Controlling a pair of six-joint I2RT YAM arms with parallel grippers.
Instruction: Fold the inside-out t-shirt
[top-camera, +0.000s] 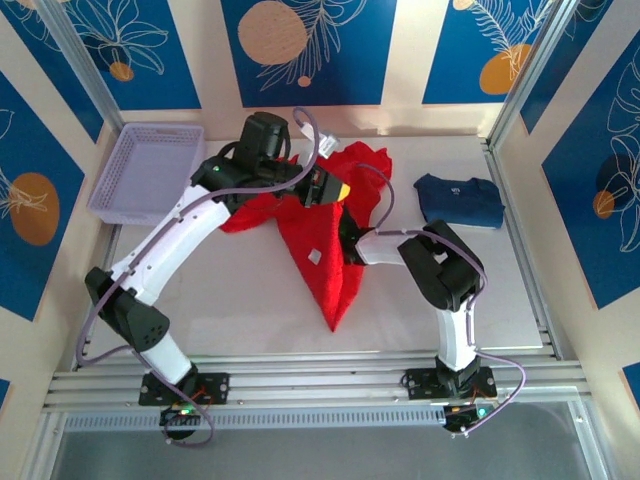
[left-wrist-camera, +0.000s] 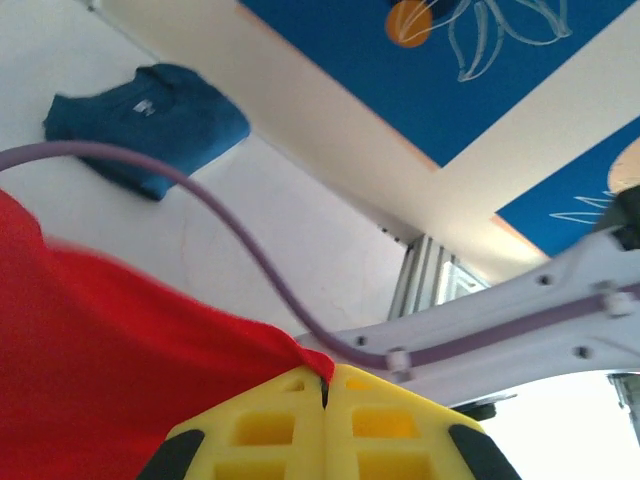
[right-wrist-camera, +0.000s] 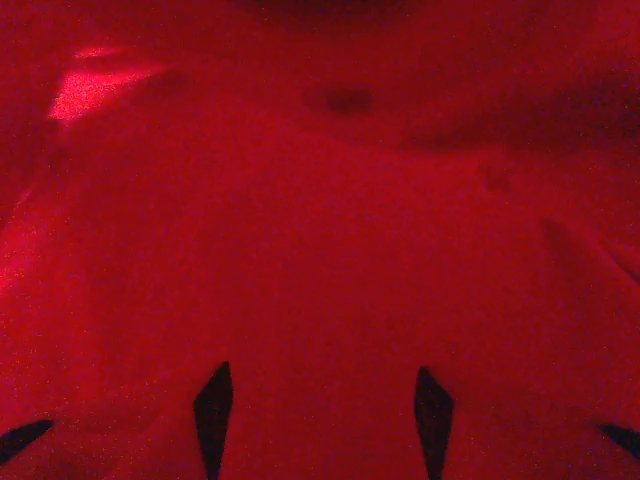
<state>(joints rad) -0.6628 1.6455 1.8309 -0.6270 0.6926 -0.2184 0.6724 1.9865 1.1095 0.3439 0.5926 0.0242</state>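
The inside-out t-shirt (top-camera: 318, 245) is bright red. It hangs from the middle of the table's back down to a point near the front, with a bunch lying at the left. My left gripper (top-camera: 341, 190) holds it up from above. In the left wrist view its yellow jaws (left-wrist-camera: 326, 385) are pressed together on a corner of the red cloth (left-wrist-camera: 110, 370). My right gripper (top-camera: 352, 246) pushes into the shirt from the right, its tip buried in cloth. In the right wrist view red fabric (right-wrist-camera: 320, 200) lies close all round, and the dark fingertips (right-wrist-camera: 213, 418) stand apart.
A lavender basket (top-camera: 150, 170) sits at the back left. A folded navy garment (top-camera: 458, 198) (left-wrist-camera: 140, 120) lies at the back right. Aluminium rails (top-camera: 320, 385) run along the near edge, and the walls are close on both sides.
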